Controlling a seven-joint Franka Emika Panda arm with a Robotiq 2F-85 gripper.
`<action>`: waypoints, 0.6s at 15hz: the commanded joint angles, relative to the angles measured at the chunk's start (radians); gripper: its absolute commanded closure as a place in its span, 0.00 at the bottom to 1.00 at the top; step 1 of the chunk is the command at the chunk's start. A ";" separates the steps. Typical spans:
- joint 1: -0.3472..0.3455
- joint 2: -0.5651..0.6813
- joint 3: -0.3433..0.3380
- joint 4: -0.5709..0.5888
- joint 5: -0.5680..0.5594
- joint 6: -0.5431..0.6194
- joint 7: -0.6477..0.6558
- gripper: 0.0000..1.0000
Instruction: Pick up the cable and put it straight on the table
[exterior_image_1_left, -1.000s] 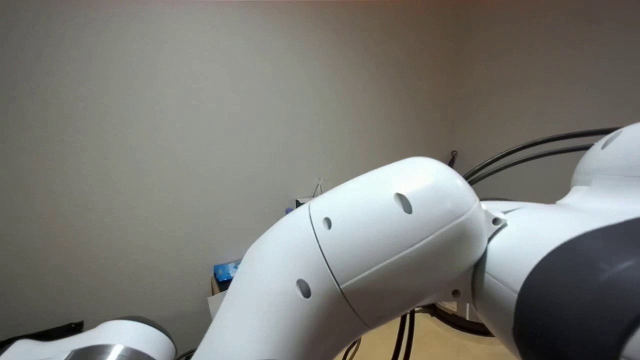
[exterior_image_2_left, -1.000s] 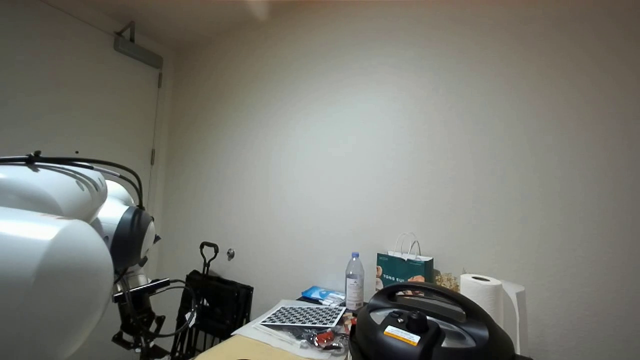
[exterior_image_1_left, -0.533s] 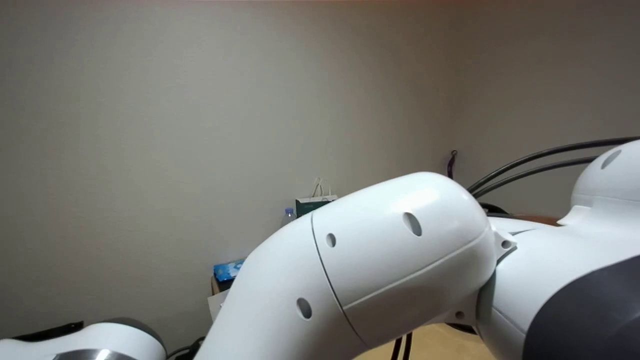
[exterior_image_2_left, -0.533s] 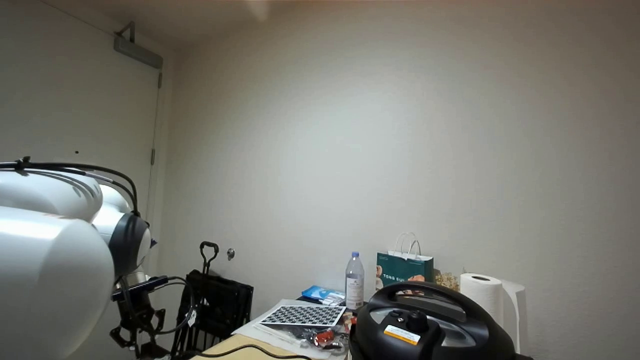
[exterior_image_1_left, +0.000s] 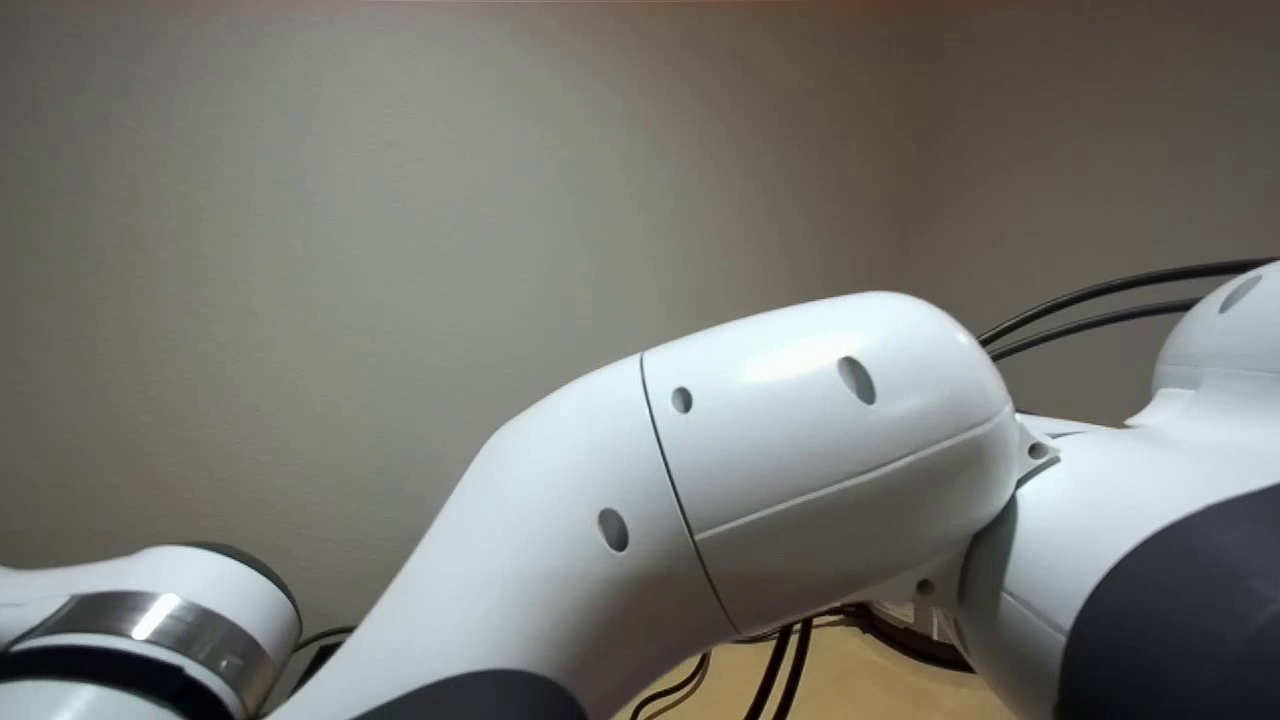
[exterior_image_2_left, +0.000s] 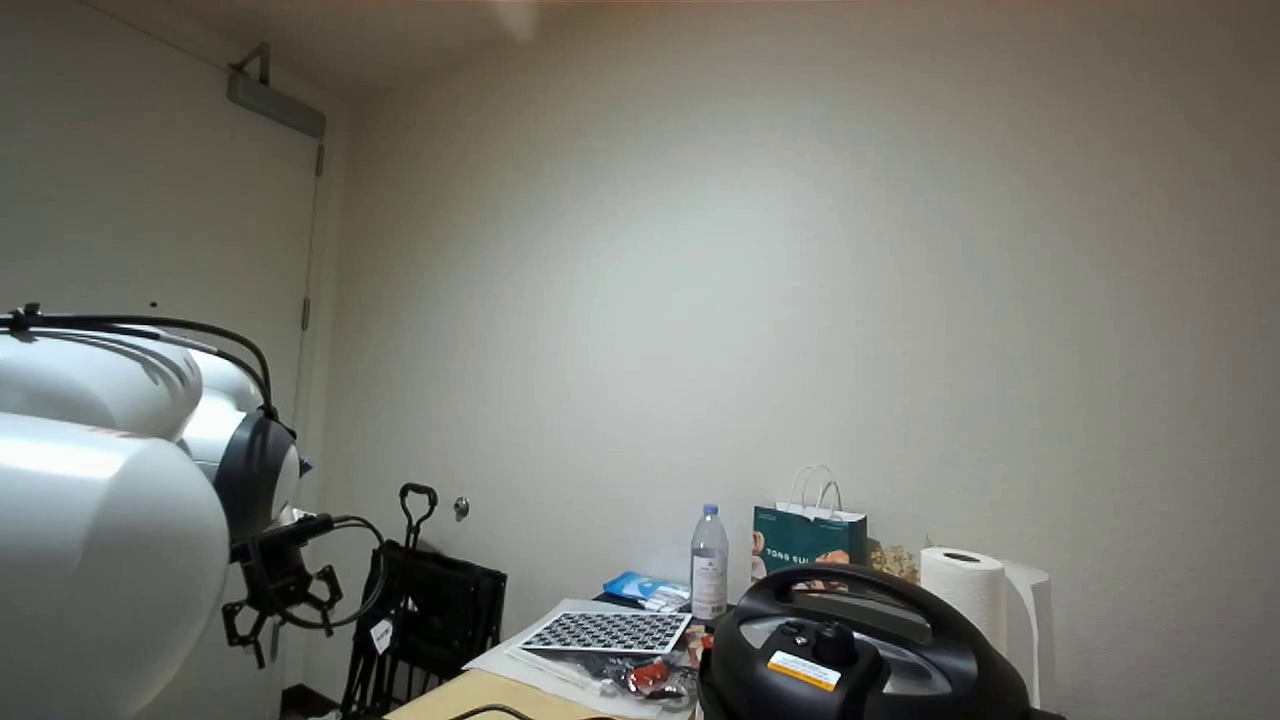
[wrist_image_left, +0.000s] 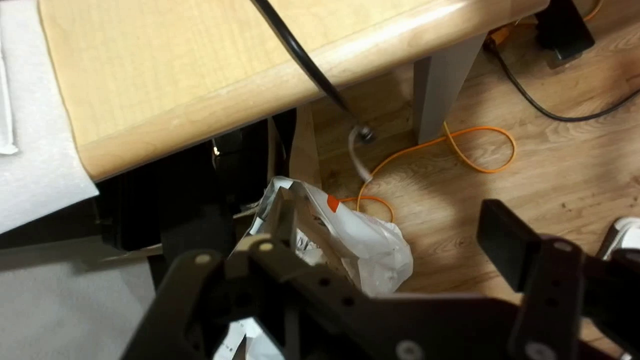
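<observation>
A black cable (wrist_image_left: 300, 52) crosses the wooden table (wrist_image_left: 175, 65) in the wrist view and runs out over its edge. Its end, with a small pale strip at the tip, hangs above the floor. A short dark arc of cable (exterior_image_2_left: 490, 711) also shows low in an exterior view. My gripper (wrist_image_left: 395, 227) is open, its fingers (wrist_image_left: 505, 245) wide apart with nothing between them. It is beyond the table edge, apart from the cable end. In an exterior view the gripper (exterior_image_2_left: 295, 645) hangs left of the table, fingers spread.
Below the gripper is a white bag (wrist_image_left: 375, 250), with an orange cord (wrist_image_left: 485, 129) and a table leg (wrist_image_left: 440, 95) nearby. A black cooker (exterior_image_2_left: 870, 650), a bottle (exterior_image_2_left: 709, 570), a patterned board (exterior_image_2_left: 610, 632) and paper towels (exterior_image_2_left: 962, 600) stand around the table.
The gripper has opened and risen, after a slight dip half a second ago. The cable, which stretched toward the gripper then, now shows only as a low arc, let go.
</observation>
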 joint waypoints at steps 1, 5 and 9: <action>0.029 -0.063 -0.026 -0.032 -0.026 -0.023 0.095 0.00; 0.027 -0.039 -0.022 0.003 -0.007 -0.008 0.068 0.00; 0.035 -0.066 -0.039 0.006 -0.024 0.027 0.097 0.00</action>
